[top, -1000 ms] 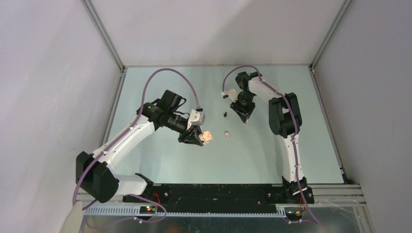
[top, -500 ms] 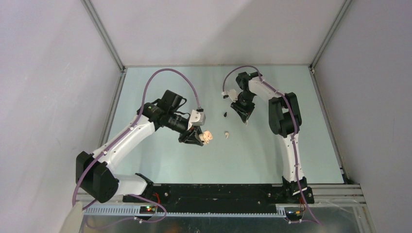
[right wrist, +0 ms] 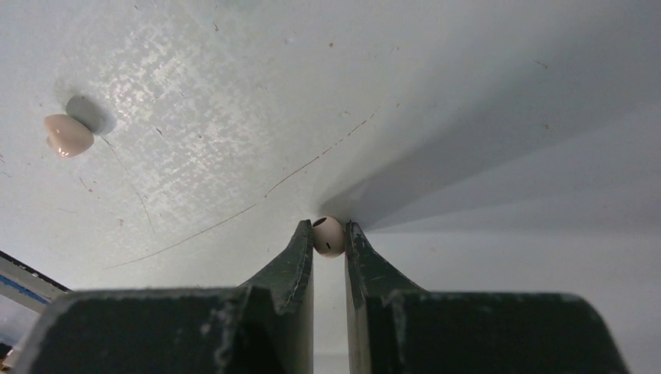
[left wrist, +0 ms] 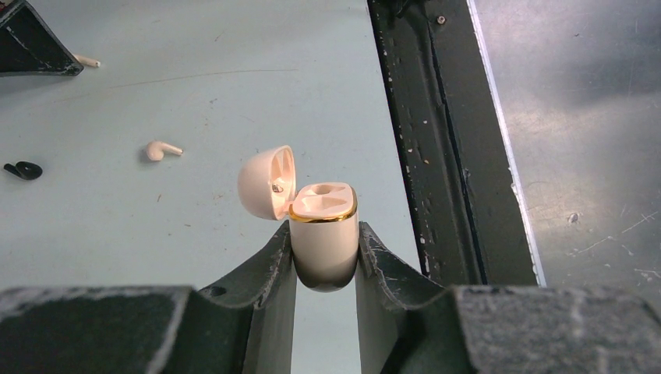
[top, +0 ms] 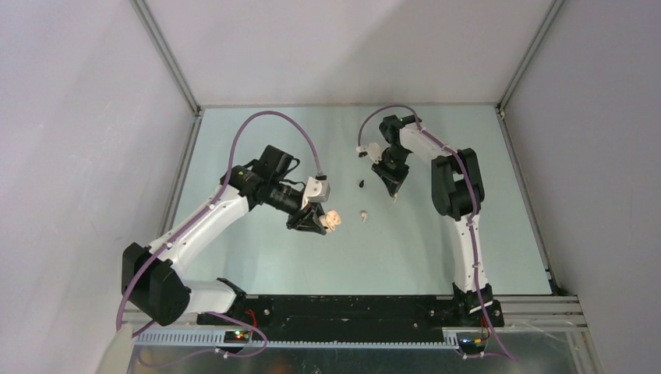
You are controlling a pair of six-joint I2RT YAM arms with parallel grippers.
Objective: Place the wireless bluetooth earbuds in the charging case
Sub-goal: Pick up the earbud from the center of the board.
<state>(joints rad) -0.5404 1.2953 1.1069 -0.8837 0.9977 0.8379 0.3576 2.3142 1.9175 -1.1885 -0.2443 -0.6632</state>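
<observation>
My left gripper (top: 318, 224) is shut on the cream charging case (left wrist: 323, 238) and holds it upright above the table. Its lid (left wrist: 265, 183) is open and both sockets look empty. My right gripper (top: 392, 193) is shut on a cream earbud (right wrist: 328, 236), pinched at the fingertips just above the table. A second cream earbud (top: 363, 215) lies on the table between the grippers; it also shows in the left wrist view (left wrist: 160, 149) and the right wrist view (right wrist: 68, 134). One black earbud (top: 362, 184) lies beyond it. The other black earbud is out of view.
The pale green table (top: 436, 241) is enclosed by grey walls. A black rail (top: 351, 305) with the arm bases runs along the near edge; it shows in the left wrist view (left wrist: 425, 140) just right of the case.
The right gripper has just closed on the cream earbud. The left arm and the case have not moved.
</observation>
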